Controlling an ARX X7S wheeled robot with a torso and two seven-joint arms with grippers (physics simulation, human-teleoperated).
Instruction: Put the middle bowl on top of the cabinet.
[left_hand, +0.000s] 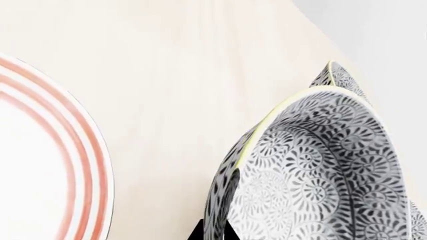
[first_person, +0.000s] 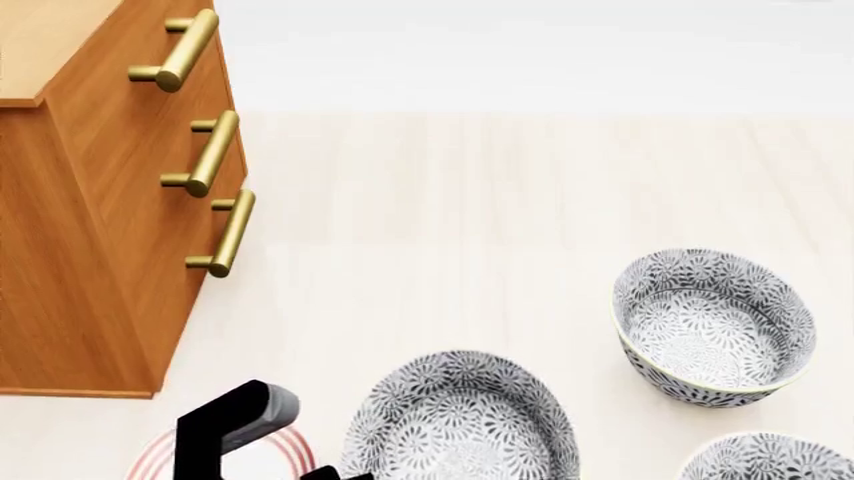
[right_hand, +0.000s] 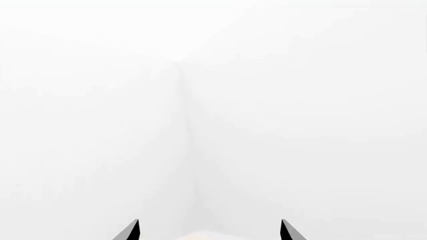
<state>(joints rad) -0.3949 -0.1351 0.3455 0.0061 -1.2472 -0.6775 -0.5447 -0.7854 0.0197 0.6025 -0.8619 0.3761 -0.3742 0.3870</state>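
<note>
While the left gripper (left_hand: 213, 232) clasps the middle bowl (first_person: 461, 420): striped plate (first_person: 154, 460) beside, right gripper (right_hand: 210, 231) spread.

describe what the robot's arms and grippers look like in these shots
Little shows. In the head view the left arm is a glossy black, rounded link with a grey end cap. The right gripper shows only two thin, black, pointed fingertips. The left gripper is a sliver of black. No cables or markings are visible.
</note>
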